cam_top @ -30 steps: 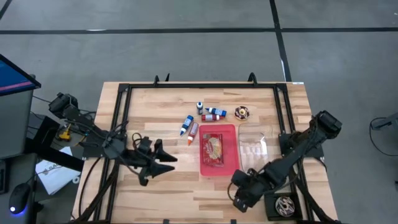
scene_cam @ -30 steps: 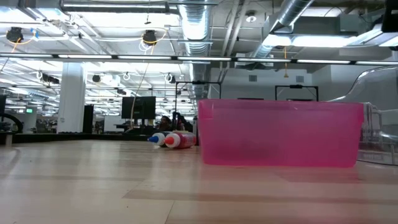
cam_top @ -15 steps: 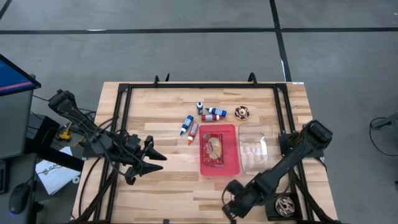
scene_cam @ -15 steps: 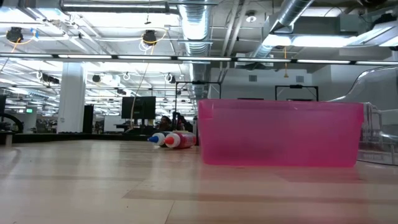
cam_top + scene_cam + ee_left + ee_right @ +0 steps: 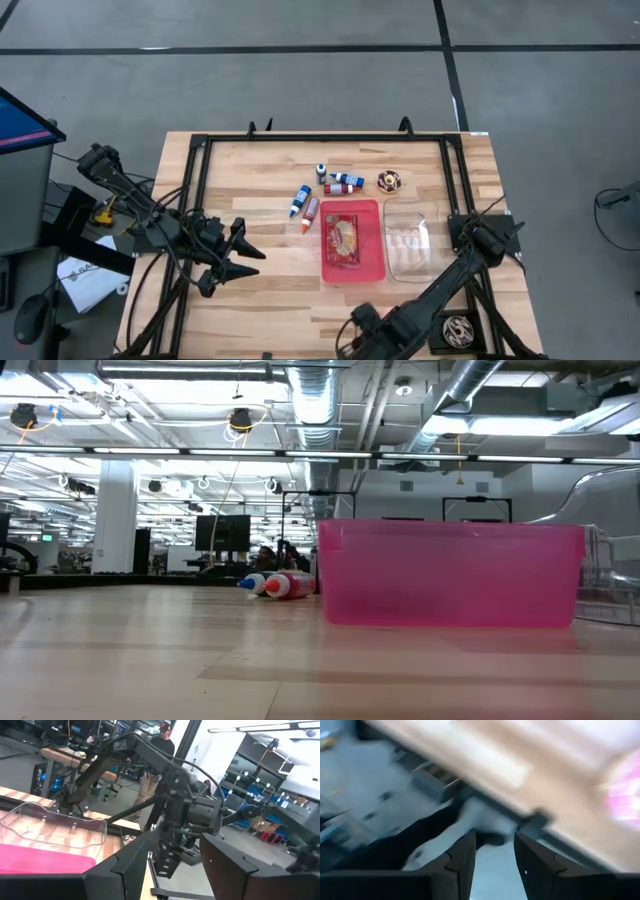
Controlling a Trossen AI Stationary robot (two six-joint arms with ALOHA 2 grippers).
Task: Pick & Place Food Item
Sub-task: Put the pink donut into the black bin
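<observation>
A pink bin stands mid-table, with a red and yellow food item lying flat on its floor; the low view shows the pink bin's wall. My left gripper hovers open left of the bin, pointing level toward it, with nothing between its fingers. My right gripper hangs over the table's near edge, below the bin, pointing steeply down. Its fingers stand apart with nothing between them. Neither gripper shows in the low view.
A clear plastic container stands right of the bin. Several small bottles and a chocolate doughnut lie beyond it toward the far edge. A black tray with another doughnut sits at the near right corner. A person stands in the room beyond the table.
My right gripper has swung toward the table's near edge and leftward, rolling at the wrist as it went. My left gripper has drawn back a little toward the table's left edge and stayed open. The bin and the food item have not moved.
</observation>
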